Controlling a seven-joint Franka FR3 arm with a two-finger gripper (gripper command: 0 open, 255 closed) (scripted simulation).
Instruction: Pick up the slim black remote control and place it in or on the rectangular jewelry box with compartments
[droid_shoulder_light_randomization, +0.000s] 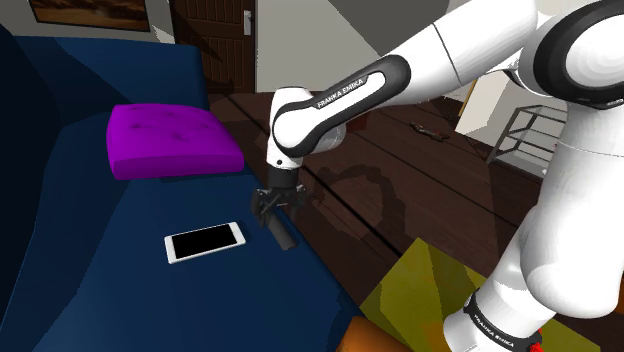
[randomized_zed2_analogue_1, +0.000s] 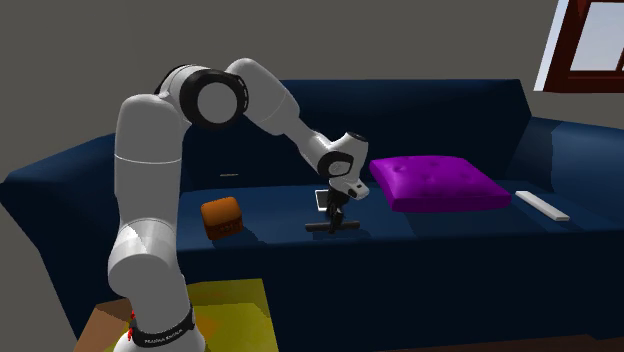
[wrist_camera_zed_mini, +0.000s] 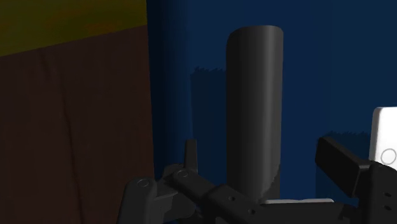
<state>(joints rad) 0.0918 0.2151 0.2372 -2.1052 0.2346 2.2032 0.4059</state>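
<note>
Since the spread fingers straddle the remote control without contact, you have no grasp: it lies on the sofa near the purple cushion; lift and transfer to the jewelry box remain.

A square purple tufted cushion sits on the dark blue sofa; near it a flat white-framed phone with a black screen lies face up; over at the second exterior view's right, a slim white bar rests on the seat.
</note>
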